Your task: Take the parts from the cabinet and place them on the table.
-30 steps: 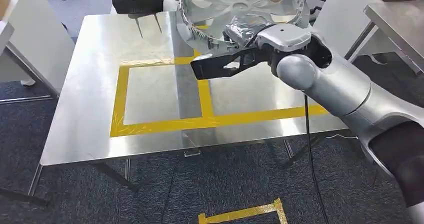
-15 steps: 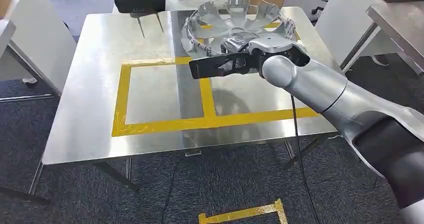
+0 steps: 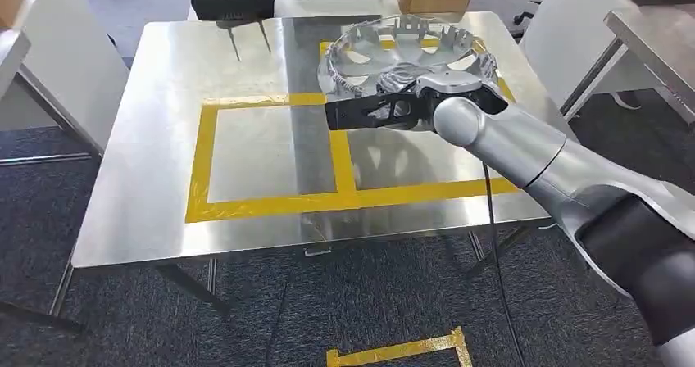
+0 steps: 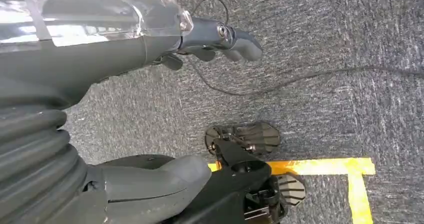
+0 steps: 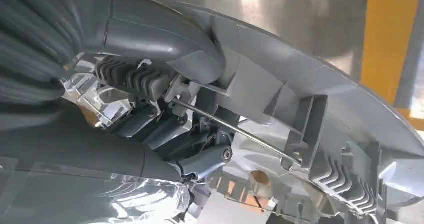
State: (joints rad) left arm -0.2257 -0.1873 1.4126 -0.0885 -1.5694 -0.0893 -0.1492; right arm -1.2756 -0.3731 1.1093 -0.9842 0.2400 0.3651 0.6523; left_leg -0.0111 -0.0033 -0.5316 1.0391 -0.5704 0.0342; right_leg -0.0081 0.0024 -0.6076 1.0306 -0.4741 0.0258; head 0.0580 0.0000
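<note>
Right hand (image 3: 399, 107) gripping the rim of a silver wheel cover (image 3: 410, 52), fingers (image 5: 150, 126) curled around its edge; cover held tilted over the far right part of the steel counter (image 3: 156, 138), above the yellow tape (image 3: 270, 203); left hand (image 4: 220, 36) hanging over grey carpet (image 4: 325, 109), fingers loosely curled, holding nothing.

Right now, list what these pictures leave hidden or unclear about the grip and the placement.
- Head view: the right robot hand and its wrist cover the wheel cover's near rim, so contact with the table cannot be told.
- Right wrist view: the picture's edges cut off most of the wheel cover.
- Left wrist view: the left robot hand hangs above carpet, its palm hidden by its own cover.
</note>
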